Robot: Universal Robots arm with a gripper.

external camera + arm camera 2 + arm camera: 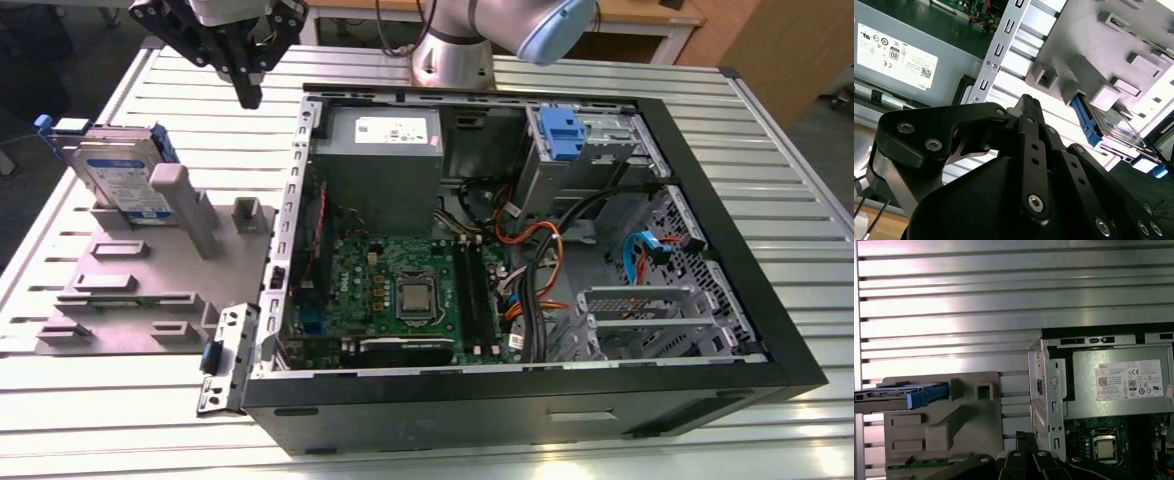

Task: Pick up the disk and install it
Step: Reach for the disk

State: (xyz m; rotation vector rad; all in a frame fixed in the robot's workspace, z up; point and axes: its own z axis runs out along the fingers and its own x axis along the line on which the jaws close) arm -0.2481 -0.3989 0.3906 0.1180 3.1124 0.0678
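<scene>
The disk (118,178), a silver drive with a white-and-blue label and blue side rails, stands on edge in a slot of the grey fixture (134,270) at the exterior view's left. In both wrist views it appears edge-on (889,396), with its blue rail (1085,119) beside a grey post. My gripper (248,98) hangs above the table, between the disk and the open computer case (534,400), higher than the disk and apart from it. The black fingers (1027,102) are shut together with nothing between them.
The case lies open with a motherboard (400,290), a grey power supply (380,150) and a bare blue bracket (561,135) in the drive bay. Cables (547,260) cross the case's middle. The arm's base (454,60) stands behind the case on the slatted metal table (120,430).
</scene>
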